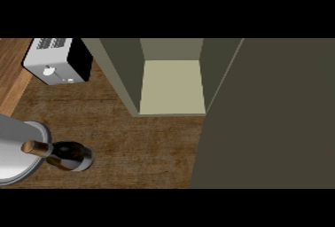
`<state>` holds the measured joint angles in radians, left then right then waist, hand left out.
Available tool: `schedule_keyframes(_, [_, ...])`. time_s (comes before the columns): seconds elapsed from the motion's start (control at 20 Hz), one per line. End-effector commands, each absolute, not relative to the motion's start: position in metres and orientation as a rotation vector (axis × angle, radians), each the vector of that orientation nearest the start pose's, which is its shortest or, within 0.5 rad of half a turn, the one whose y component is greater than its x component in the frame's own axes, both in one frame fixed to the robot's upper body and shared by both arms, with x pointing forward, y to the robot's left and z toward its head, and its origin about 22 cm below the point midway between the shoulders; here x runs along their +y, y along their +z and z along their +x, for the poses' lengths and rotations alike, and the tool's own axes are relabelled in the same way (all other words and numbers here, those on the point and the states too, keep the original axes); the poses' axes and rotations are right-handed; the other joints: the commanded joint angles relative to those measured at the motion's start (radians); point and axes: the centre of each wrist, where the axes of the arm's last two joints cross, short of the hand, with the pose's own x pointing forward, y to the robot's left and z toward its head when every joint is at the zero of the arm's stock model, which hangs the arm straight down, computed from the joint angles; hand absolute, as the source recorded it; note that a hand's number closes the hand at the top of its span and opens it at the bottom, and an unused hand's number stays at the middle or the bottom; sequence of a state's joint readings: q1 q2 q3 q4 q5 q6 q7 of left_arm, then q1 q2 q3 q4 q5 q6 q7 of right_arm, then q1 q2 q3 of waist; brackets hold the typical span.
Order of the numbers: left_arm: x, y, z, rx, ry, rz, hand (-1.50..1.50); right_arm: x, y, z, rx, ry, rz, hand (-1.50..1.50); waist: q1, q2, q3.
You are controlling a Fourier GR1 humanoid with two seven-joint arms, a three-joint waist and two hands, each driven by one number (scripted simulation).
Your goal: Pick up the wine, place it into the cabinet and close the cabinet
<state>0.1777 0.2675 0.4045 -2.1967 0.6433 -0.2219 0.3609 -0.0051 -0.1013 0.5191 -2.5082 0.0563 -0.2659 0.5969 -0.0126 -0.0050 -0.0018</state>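
Plainly, open cabinet point(171, 86) holds nothing; wine bottle point(65, 154) stands outside.

A brown wood-grain counter point(137, 146) fills the lower middle of the view. At its far left edge runs a lighter wooden strip point(12, 80). A white and black toaster point(59, 60) stands at the upper left. A round grey metal pot point(16, 150) sits at the left edge, partly cut off by the frame. The light is dim and even.
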Motion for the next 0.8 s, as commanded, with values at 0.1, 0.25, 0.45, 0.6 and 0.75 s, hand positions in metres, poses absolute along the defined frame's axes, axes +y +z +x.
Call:
schedule_keyframes(0.1, [0.327, 0.115, 0.155, -1.792, 0.040, -0.148, -1.50, -0.169, 0.208, 0.106, -1.940, 0.116, 0.263, -1.50, 0.009, 0.002, 0.001])
schedule_keyframes(0.25, [0.350, 0.100, 0.174, -1.778, 0.054, -0.123, -1.50, -0.185, 0.216, 0.087, -1.933, 0.132, 0.268, -1.50, -0.002, 0.002, 0.001])
schedule_keyframes(0.45, [0.348, 0.069, 0.169, -1.772, 0.059, -0.106, -1.50, -0.172, 0.213, 0.095, -1.949, 0.101, 0.279, -1.50, 0.003, 0.001, 0.000])
schedule_keyframes(0.6, [0.367, 0.061, 0.160, -1.755, 0.071, -0.049, -1.50, -0.173, 0.218, 0.096, -1.951, 0.113, 0.257, -1.50, 0.005, 0.000, -0.001])
schedule_keyframes(0.75, [0.370, 0.042, 0.172, -1.756, 0.050, -0.043, -1.50, -0.181, 0.223, 0.088, -1.946, 0.127, 0.270, -1.50, -0.005, 0.001, 0.000])
